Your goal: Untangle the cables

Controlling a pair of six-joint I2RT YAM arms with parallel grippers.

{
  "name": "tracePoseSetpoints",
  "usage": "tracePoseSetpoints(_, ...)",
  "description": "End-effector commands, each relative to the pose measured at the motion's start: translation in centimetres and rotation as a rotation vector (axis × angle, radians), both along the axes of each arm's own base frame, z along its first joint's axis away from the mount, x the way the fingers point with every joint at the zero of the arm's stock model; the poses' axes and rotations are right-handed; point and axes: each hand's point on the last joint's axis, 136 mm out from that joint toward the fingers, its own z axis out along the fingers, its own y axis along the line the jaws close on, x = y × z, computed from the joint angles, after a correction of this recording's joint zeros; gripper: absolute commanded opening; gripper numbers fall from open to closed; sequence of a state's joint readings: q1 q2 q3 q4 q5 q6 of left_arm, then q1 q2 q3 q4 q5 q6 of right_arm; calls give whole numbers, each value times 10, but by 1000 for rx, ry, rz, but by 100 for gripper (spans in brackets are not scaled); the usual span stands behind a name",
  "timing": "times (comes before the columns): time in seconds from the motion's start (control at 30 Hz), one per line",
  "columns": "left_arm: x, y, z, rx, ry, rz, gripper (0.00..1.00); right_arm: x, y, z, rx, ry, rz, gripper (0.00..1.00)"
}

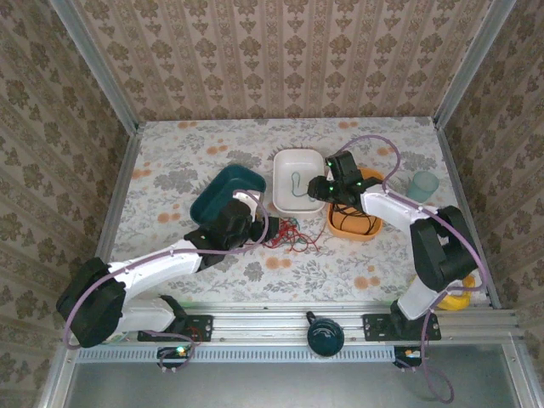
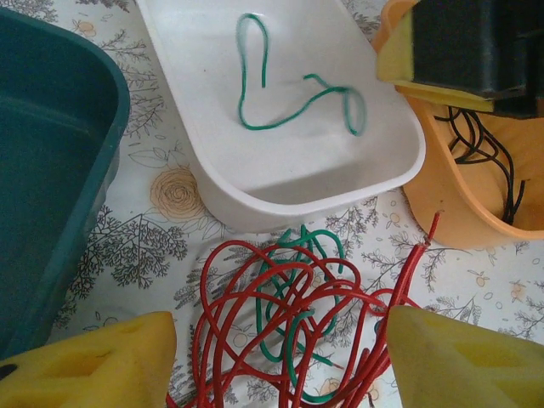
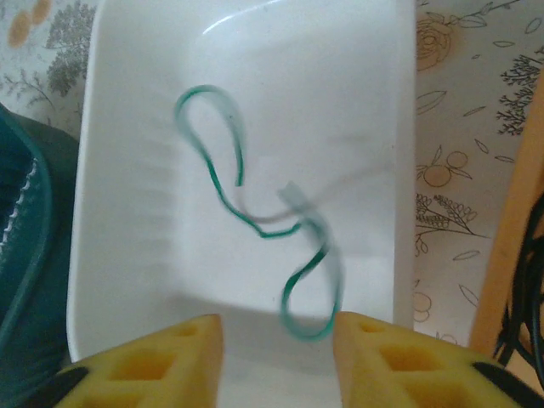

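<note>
Left wrist view: the left end effector (image 2: 280, 370) stands wide open and grips nothing. Its yellow foam fingertips (image 2: 93, 365) flank the tangle of red and green cables (image 2: 289, 314), which lies on the floral worktop (image 2: 161, 229) between and just ahead of them. Beyond the tangle a white tray (image 2: 280, 174) holds a single green cable (image 2: 244, 123). Ahead to the right is an orange tray (image 2: 450, 212) with black cables (image 2: 484, 153), and to the left a teal tray (image 2: 51, 153). The wires look light, limp and slick, and their interlocked loops are likely to drag one another. A pinch on a free end, such as the red tip poking out ahead of the right fingertip, seems the best hold. Right wrist view: the right end effector (image 3: 276, 357) is also spread open and empty, poised over the white tray. The green cable is partly blurred, just ahead of the pads, with its nearest loop between them. Top external view: the tangle sits just to the right of the left end effector, and the right one hangs over the white tray's right side, beside the orange tray.
</note>
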State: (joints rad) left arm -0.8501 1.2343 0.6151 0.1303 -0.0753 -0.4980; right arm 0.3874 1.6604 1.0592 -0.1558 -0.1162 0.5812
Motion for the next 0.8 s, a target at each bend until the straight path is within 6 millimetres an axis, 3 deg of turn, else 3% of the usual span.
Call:
tracePoseSetpoints(0.0, -8, 3, -5, 30, 19, -31, 70, 11, 6, 31, 17, -82, -1, 46)
tracePoseSetpoints(0.1, -15, -5, -9, 31, 38, -92, 73, -1, -1, 44, -36, -116, 11, 47)
tracePoseSetpoints(0.23, -27, -21, -18, 63, 73, -204, 76, -32, 0, 51, -74, -116, 83, 48)
tracePoseSetpoints(0.47, -33, -37, -47, 228, 120, -269, 78, -105, 23, 29, -56, -2, 295, 49)
tracePoseSetpoints(0.57, -20, -29, -63, 336, 137, -192, 61, -128, 28, 13, -53, 55, 365, 48)
tracePoseSetpoints(0.6, -19, -27, -68, 366, 145, -183, 50, -133, 29, 8, -59, 67, 375, 49)
tracePoseSetpoints(0.7, -24, -26, -79, 394, 167, -204, 20, -140, 30, -5, -71, 103, 387, 49)
tracePoseSetpoints(0.77, -31, -27, -84, 394, 183, -232, 10, -140, 30, -11, -78, 126, 388, 48)
